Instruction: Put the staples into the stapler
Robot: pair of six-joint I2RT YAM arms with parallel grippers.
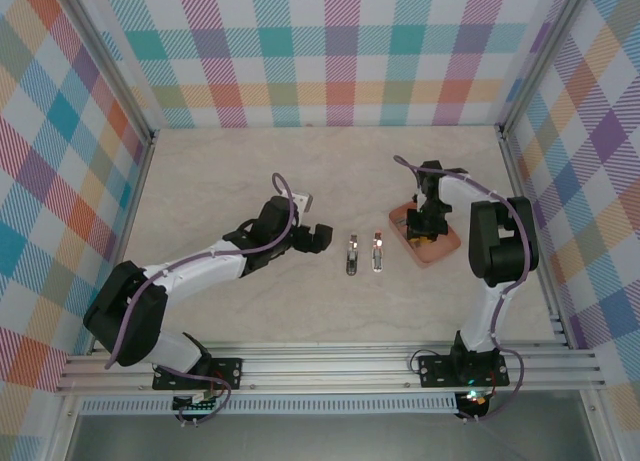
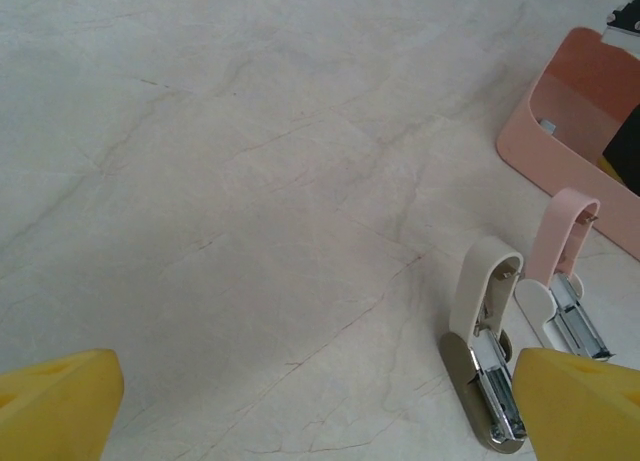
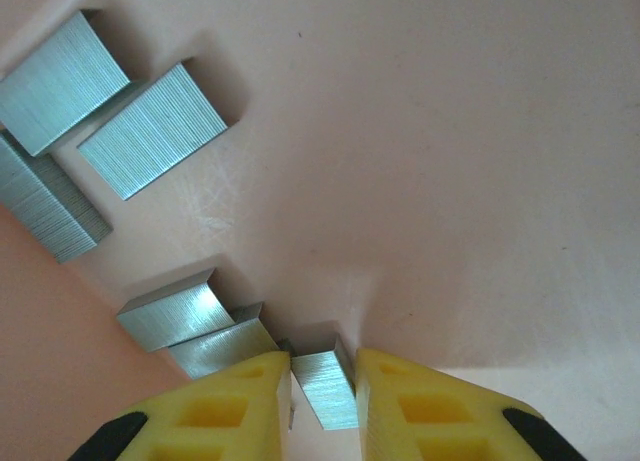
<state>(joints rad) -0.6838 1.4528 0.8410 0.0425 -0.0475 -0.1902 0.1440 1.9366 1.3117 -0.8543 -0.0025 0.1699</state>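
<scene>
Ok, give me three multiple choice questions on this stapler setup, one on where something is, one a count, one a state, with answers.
1. Where is the right gripper?
A. inside the salmon tray
B. at the near rail
C. against the far wall

2. How many staplers lie on the table?
A. one
B. two
C. four

3. How does the left gripper stand?
A. shut on a stapler
B. shut on staples
C. open, holding nothing

Answers:
1 A: its fingers pinch a staple strip on the tray floor.
2 B: two lie opened side by side mid-table.
3 C: its fingers stand wide apart, nothing between them.
</scene>
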